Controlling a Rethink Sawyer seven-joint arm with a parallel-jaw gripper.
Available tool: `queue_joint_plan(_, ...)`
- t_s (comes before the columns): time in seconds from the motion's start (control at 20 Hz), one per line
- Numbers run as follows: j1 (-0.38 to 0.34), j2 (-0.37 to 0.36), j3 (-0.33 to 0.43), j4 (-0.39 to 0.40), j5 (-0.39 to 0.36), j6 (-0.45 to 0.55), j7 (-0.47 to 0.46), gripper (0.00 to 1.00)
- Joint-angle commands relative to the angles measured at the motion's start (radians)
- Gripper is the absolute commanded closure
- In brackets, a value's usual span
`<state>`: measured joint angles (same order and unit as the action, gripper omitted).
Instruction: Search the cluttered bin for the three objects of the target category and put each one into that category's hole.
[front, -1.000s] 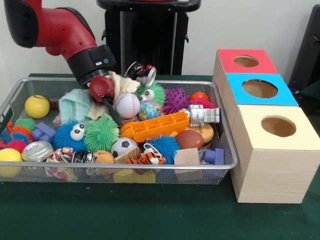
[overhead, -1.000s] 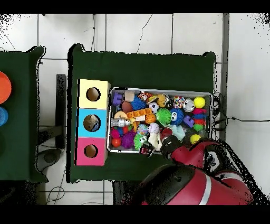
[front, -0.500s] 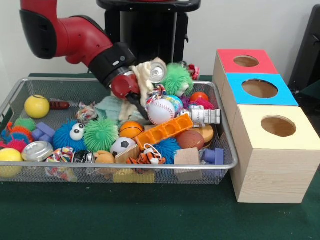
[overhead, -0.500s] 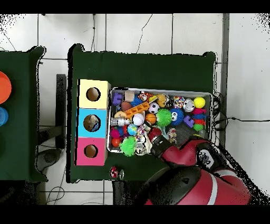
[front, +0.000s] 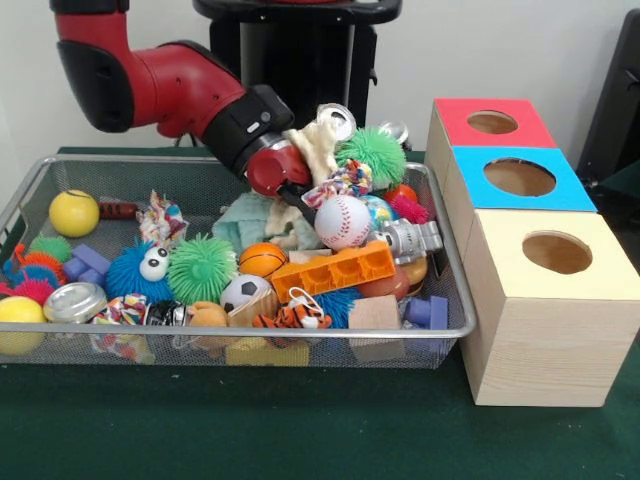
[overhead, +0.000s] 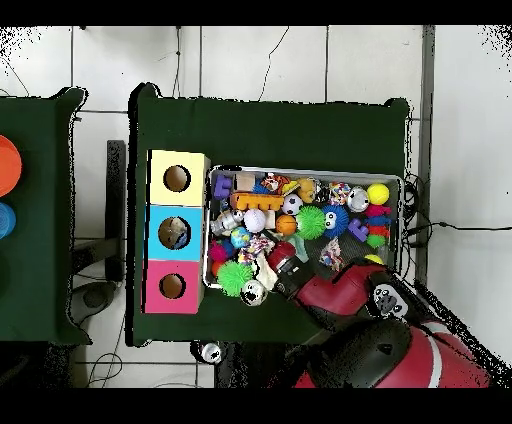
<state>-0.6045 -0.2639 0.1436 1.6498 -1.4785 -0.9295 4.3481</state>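
Note:
My gripper (front: 298, 192) is down in the wire bin (front: 300, 330), buried among toys near its back rim; in the overhead view the arm is seen reaching in from the lower right. A cream cloth (front: 314, 150), a tin can (front: 336, 121), a green spiky ball (front: 372, 157) and a rope toy (front: 346, 181) are heaped against it. A baseball (front: 343, 221), an orange brick (front: 336, 270) and a silver robot figure (front: 410, 240) lie just in front. To the right stand the red box (front: 492, 122), blue box (front: 520, 177) and yellow box (front: 556, 253), each with a round hole.
The left half of the bin holds a yellow ball (front: 74, 212), a blue fuzzy creature (front: 140, 268), a light-green spiky ball (front: 201, 268) and a tin lid (front: 74, 301). In the overhead view a green ball (overhead: 237, 277) and a can (overhead: 253, 292) sit at the bin's rim. A small shiny item (overhead: 210, 352) lies off the table.
The arm has swept through the bin toward the boxes, pushing the cloth, can, green spiky ball and baseball along. A small shiny toy has gone over the back rim to the floor.

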Motion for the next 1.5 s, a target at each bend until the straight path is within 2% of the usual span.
queue_joint_plan(0.05,0.004,0.196,0.083,0.273,-0.144,0.042,0.393,0.00)
queue_joint_plan(0.3,0.052,0.201,0.031,0.240,-0.163,0.022,0.394,0.00)
queue_joint_plan(0.4,0.124,0.197,-0.041,0.189,-0.177,0.053,0.389,0.00)
queue_joint_plan(0.45,0.189,0.190,-0.099,0.149,-0.187,0.119,0.383,0.00)
queue_joint_plan(0.5,0.293,0.200,-0.189,0.097,-0.209,0.196,0.378,0.00)
queue_joint_plan(0.6,0.502,0.278,-0.393,-0.014,-0.257,0.299,0.372,0.00)
queue_joint_plan(0.65,0.563,0.297,-0.442,-0.051,-0.308,0.408,0.365,0.00)
queue_joint_plan(0.7,0.598,0.321,-0.489,-0.081,-0.308,0.515,0.280,0.00)
queue_joint_plan(0.75,0.575,0.323,-0.510,-0.091,-0.227,0.638,0.048,0.00)
queue_joint_plan(0.8,0.490,0.271,-0.477,-0.088,-0.127,0.766,-0.264,0.00)
queue_joint_plan(0.85,0.427,0.216,-0.442,-0.111,-0.073,0.858,-0.494,0.00)
queue_joint_plan(0.9,0.374,0.160,-0.386,-0.137,-0.116,0.925,-0.620,0.00)
queue_joint_plan(0.95,0.301,0.090,-0.263,-0.124,-0.281,1.038,-0.636,0.00)
queue_joint_plan(1.0,0.162,0.001,-0.020,0.029,-0.641,1.284,-0.500,0.00)
queue_joint_plan(1.05,0.049,-0.016,0.137,0.247,-0.971,1.558,-0.335,0.00)
queue_joint_plan(1.1,0.070,0.001,0.127,0.293,-1.113,1.671,-0.263,0.00)
queue_joint_plan(1.15,0.105,0.024,0.096,0.307,-1.223,1.764,-0.210,0.00)
queue_joint_plan(1.2,0.141,0.048,0.060,0.313,-1.305,1.857,-0.168,0.00)
queue_joint_plan(1.25,0.143,0.059,0.050,0.326,-1.371,1.934,-0.164,0.00)
queue_joint_plan(1.3,0.147,0.067,0.041,0.331,-1.412,1.989,-0.161,0.00)
queue_joint_plan(1.5,0.139,0.084,0.030,0.315,-1.471,2.047,-0.185,0.00)
